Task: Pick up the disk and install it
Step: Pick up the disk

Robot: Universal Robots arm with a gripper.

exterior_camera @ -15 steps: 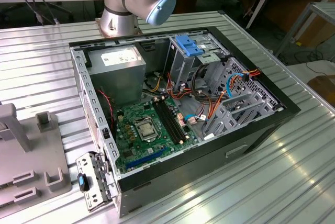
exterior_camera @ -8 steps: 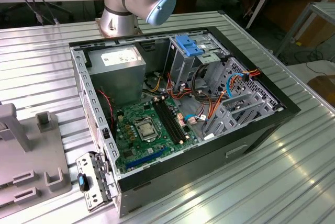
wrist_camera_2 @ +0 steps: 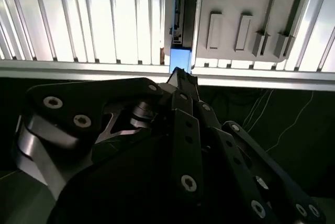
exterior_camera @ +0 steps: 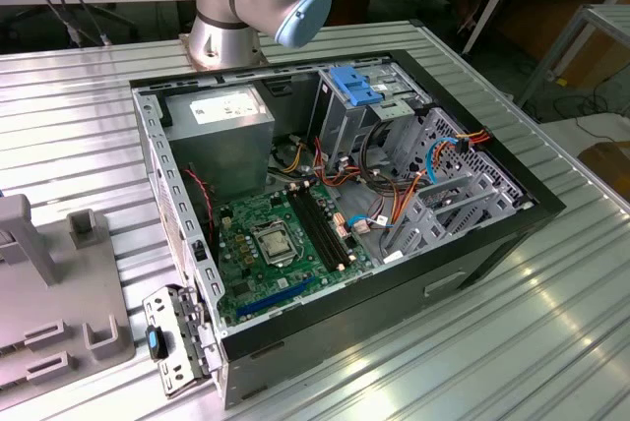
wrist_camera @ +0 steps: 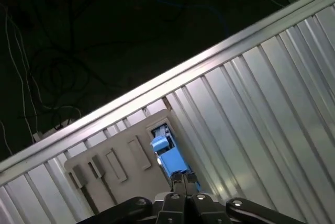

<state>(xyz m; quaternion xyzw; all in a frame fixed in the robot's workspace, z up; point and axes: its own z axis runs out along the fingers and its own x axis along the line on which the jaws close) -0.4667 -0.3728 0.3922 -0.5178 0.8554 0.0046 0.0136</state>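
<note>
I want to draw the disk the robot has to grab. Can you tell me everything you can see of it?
The disk shows mostly as a bright blue plastic frame. In the second wrist view it is seen edge-on, with a thin dark body and a blue end. It sits on edge in a slot of the flat grey holder, which lies on the ribbed metal table. The gripper is right at the blue end.

Blue-framed disk [wrist_camera: 167, 156], ribbed silver table [wrist_camera: 251, 103], green motherboard [exterior_camera: 236, 273], pale grey fixture [wrist_camera: 138, 182].
</note>
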